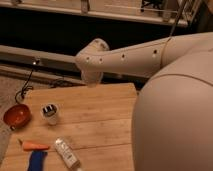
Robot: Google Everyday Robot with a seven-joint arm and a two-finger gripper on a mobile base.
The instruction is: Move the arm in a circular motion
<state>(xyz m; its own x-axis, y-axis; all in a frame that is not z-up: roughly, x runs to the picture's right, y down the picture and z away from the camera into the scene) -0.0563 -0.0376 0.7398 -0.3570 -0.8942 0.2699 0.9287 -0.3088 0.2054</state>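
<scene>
— Where is the arm (134, 53) hanging?
— It is reaching across the far edge of the table (102, 131), its gripper (92, 78) pointing down. Open or shut, I cannot tell.
— How much of the circle is done?
— Nothing is showing that; I am guessing mid-sweep, with most remaining.

A robot test space, most likely a lab, is suggested. A bare wooden table (100, 117) is laid with scattered props: a red bowl (17, 116) at the left, a small cup (50, 113), a carrot (34, 146), and a plastic bottle (66, 153) near the front. Loose black cables (25, 90) are seen on the floor at the far left, below long pale rails (45, 54) against a dark background. The off-white arm (135, 55) is extended from the right, and its gripper (91, 80) is held over the table's far edge.
</scene>
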